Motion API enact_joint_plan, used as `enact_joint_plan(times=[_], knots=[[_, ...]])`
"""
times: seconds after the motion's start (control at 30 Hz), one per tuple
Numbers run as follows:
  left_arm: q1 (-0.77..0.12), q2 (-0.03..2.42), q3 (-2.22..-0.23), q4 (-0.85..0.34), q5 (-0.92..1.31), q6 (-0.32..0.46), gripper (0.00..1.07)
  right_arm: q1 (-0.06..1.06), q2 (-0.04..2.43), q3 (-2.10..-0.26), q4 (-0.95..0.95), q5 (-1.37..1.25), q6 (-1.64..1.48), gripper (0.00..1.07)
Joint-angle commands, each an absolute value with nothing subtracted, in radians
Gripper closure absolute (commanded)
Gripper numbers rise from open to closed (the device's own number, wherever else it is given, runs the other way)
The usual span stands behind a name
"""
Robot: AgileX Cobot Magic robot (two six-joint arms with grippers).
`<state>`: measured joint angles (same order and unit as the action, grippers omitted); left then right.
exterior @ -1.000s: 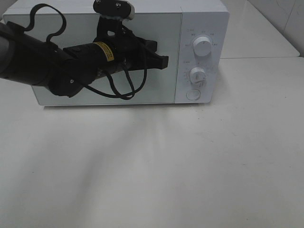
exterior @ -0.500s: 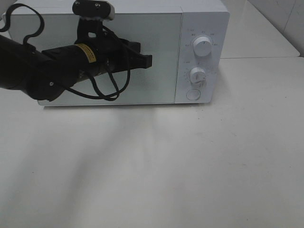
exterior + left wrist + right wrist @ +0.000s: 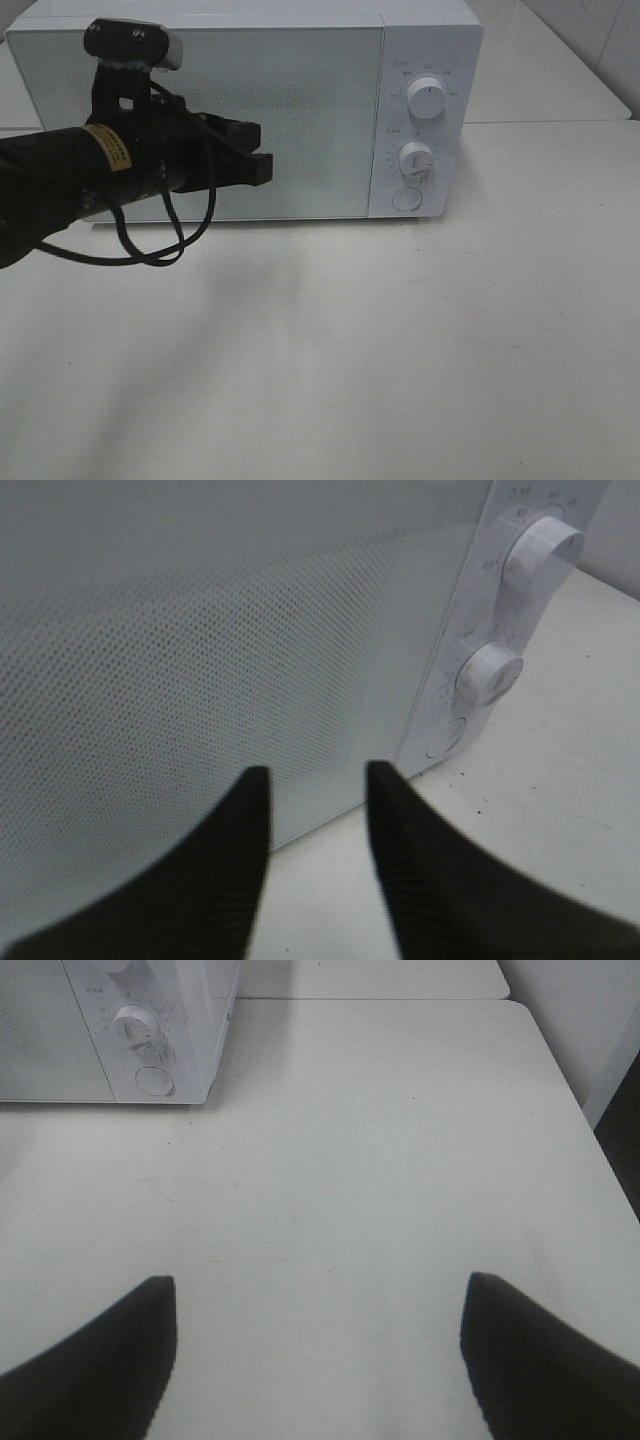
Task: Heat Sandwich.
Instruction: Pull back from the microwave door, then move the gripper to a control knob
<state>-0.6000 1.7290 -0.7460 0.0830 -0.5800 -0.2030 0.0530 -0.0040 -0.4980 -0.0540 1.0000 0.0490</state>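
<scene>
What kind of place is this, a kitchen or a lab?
Likely a robot test bench staged as a kitchen: a white microwave, door closed, stands on a plain white table, and a black robot arm carrying a camera reaches in front of it.

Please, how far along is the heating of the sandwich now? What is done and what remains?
Done: the microwave door is shut. No sandwich is in view, so it may be inside, though I cannot tell. In hand: the left gripper hangs before the door, jaws slightly apart and empty. The right gripper is open over the table. Left: probably turning a knob.
</scene>
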Motion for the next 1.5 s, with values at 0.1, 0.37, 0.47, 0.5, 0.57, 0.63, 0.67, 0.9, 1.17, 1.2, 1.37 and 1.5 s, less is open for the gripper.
enact_joint_plan(times=[0.1,0.37,0.47,0.5,0.57,0.63,0.67,0.9,1.17,1.2,1.37,1.5], knots=[[-0.601,1.673,-0.681,0.081,-0.589,-0.253,0.05,0.046,-0.033,-0.497,-0.055,0.996,0.038,0.32],[-0.601,1.614,-0.604,0.126,-0.565,-0.288,0.09,0.046,-0.033,-0.497,-0.055,0.996,0.038,0.32],[-0.595,1.566,-0.644,0.126,-0.292,-0.286,0.09,0.046,-0.033,-0.497,-0.055,0.996,0.038,0.32],[-0.595,1.566,-0.644,0.126,-0.292,-0.286,0.09,0.046,-0.033,-0.497,-0.055,0.996,0.038,0.32],[-0.592,1.556,-0.676,0.127,-0.168,-0.285,0.09,0.046,-0.033,-0.497,-0.055,0.996,0.038,0.32],[-0.592,1.545,-0.732,0.148,-0.005,-0.285,0.09,0.046,-0.033,-0.497,-0.055,0.996,0.038,0.32],[-0.592,1.545,-0.732,0.148,-0.005,-0.285,0.09,0.046,-0.033,-0.497,-0.055,0.996,0.038,0.32],[-0.592,1.546,-0.881,0.19,0.491,-0.284,0.09,0.046,-0.033,-0.497,-0.055,0.996,0.039,0.32],[-0.592,1.536,-0.942,0.18,0.798,-0.289,0.09,0.046,-0.033,-0.497,-0.055,0.996,0.039,0.32],[-0.592,1.534,-0.942,0.175,0.811,-0.288,0.09,0.046,-0.033,-0.497,-0.055,0.996,0.039,0.32],[-0.566,1.493,-0.945,0.155,0.869,-0.281,0.09,0.046,-0.033,-0.497,-0.055,0.996,0.038,0.32],[-0.48,1.436,-0.945,0.094,0.897,-0.247,0.09,0.046,-0.033,-0.497,-0.055,0.996,0.038,0.32]])
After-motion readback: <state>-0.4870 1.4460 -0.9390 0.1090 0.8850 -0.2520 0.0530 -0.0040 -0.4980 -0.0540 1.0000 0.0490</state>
